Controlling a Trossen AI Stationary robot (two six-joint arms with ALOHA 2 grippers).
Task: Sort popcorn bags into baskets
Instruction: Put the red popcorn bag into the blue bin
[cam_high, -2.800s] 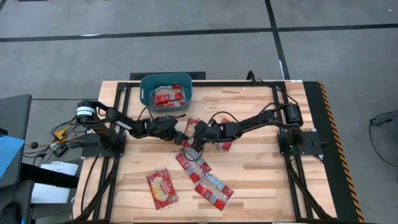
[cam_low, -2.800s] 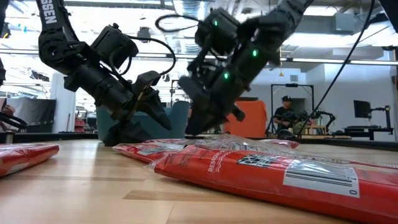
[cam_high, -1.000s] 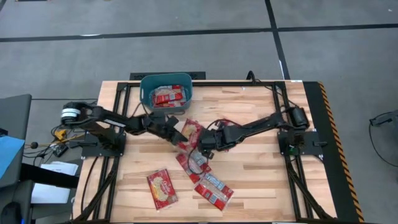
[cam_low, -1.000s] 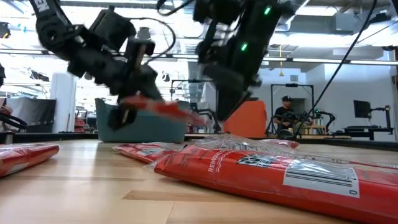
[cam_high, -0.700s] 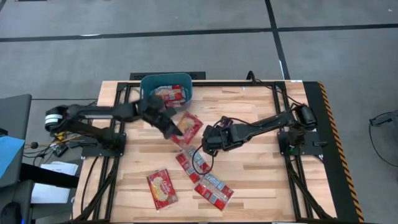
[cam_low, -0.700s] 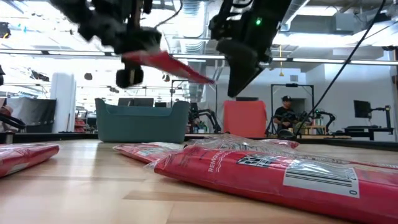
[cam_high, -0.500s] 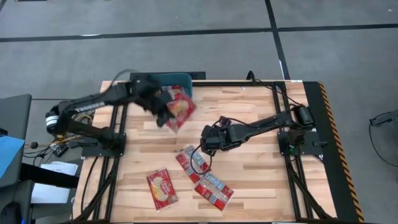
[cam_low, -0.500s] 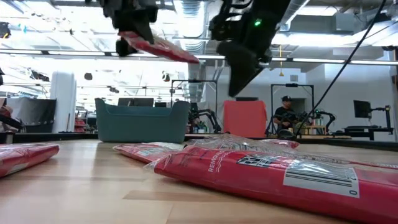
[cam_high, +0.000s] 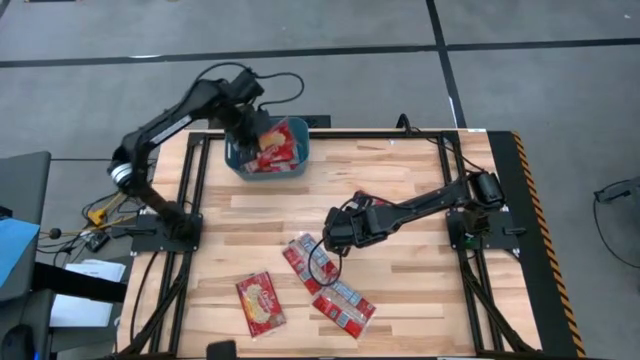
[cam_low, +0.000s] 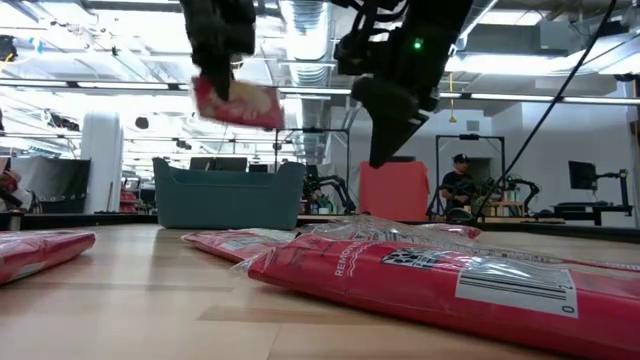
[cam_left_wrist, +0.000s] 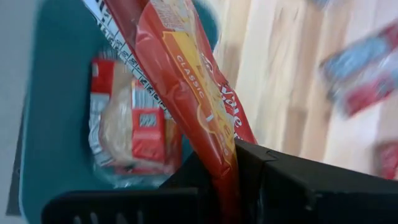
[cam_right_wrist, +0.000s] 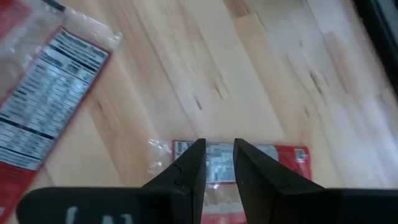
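Fingers of the left gripper (cam_left_wrist: 227, 180) are clamped tight on one red popcorn bag (cam_high: 270, 138), which hangs tilted above the teal basket (cam_high: 236, 165) at the far edge of the worktop (cam_high: 400, 170), left of centre. From table level that held bag (cam_low: 236, 103) sits high in the air, clear of the basket's rim (cam_low: 228, 195). Past the gripping fingers, the left wrist view shows the held bag (cam_left_wrist: 193, 99) slanting over the basket's inside wall (cam_left_wrist: 53, 93), with at least one more packet (cam_left_wrist: 134, 127) lying flat on the basket floor; I can't count any others in there.

The right gripper (cam_high: 333, 238) hovers near the middle of the worktop, raised off the wood. Its fingers (cam_right_wrist: 186, 171) stand only slightly apart and grip nothing; below them lies a bag (cam_right_wrist: 249, 158) showing its printed label.

On the worktop I count four bags in the overhead view: one (cam_high: 308, 257) partly hidden under the right arm, on its far side, one just beside the right gripper toward the near edge, one (cam_high: 343, 307) touching it closer to the near edge, and one (cam_high: 260, 303) lying apart toward the near-left. There is one basket and two arms.

A person (cam_low: 458, 185) is in the room behind the table.
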